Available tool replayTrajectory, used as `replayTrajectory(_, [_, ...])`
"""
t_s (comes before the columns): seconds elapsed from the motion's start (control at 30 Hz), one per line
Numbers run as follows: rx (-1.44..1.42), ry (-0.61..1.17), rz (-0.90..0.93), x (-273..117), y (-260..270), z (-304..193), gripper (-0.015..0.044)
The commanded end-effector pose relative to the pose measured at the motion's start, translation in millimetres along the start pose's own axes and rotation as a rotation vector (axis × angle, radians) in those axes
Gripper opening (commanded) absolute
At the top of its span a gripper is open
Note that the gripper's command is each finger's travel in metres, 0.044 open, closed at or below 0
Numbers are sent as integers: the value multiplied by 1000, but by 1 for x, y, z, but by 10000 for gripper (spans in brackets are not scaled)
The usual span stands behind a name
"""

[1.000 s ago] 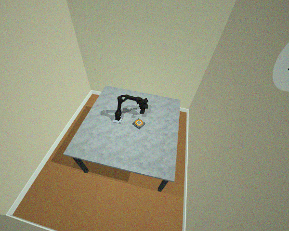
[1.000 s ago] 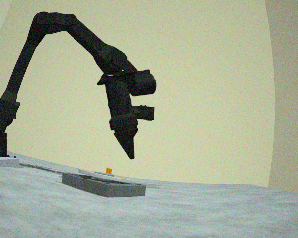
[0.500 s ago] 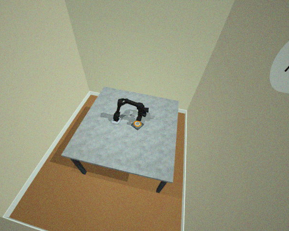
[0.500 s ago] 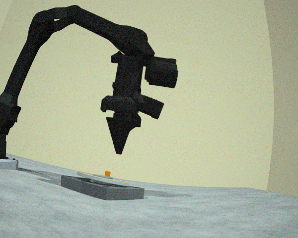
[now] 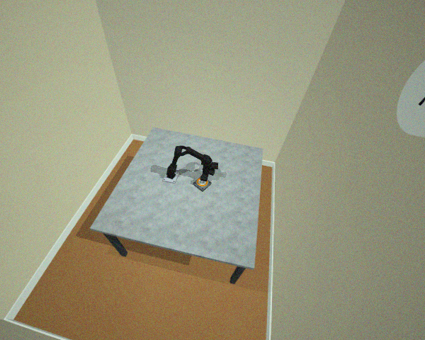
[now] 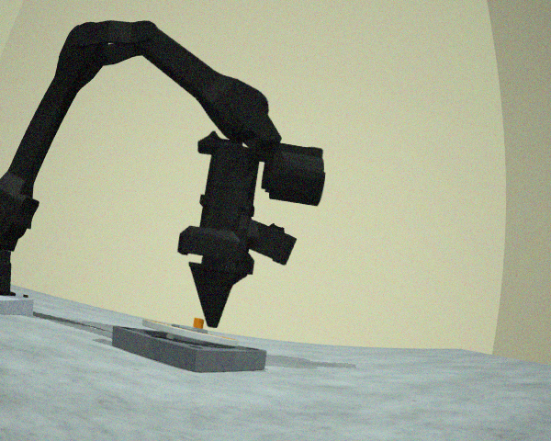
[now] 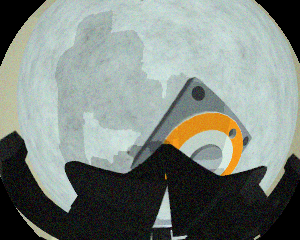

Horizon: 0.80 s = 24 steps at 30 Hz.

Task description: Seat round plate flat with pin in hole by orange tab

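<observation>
The round plate [image 5: 202, 185] [image 7: 200, 121], an orange ring with a pale middle, sits on the square grey base [image 6: 228, 360] [image 7: 182, 103]. In the exterior view it is tilted, its left edge raised above the base and its right side lower. The orange tab [image 6: 198, 322] stands up from it. In the wrist view a small hole [image 7: 232, 133] shows in the orange ring, and the grey post [image 7: 207, 156] shows at its middle. My gripper [image 6: 212, 325] [image 7: 166, 148] is shut and empty, its tip low over the plate, just right of the tab in the exterior view. Contact is unclear. The pin is hidden.
The arm's white mounting block [image 5: 169, 180] [image 6: 10, 305] stands on the grey table [image 5: 176, 215] [image 6: 124, 403], left of the base in the top and exterior views. A dark round hole [image 7: 198, 93] marks one corner of the base.
</observation>
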<state>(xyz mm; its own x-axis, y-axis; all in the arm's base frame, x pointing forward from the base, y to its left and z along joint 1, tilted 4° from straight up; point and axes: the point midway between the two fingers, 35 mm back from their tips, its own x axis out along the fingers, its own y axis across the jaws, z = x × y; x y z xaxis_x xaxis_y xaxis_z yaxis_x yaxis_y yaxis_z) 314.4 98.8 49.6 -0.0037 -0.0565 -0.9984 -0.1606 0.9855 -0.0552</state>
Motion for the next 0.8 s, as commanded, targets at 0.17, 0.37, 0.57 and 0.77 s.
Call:
replayTrajectory(0.17, [-6,-5,4,0,3,-6,0])
replayTrajectory(0.37, [-6,-4,4,1,5,-14,0])
replayTrajectory(0.57, [-6,-4,4,1,5,-21,0])
replayTrajectory(0.77, [-6,-3,4,1,4,-27,0])
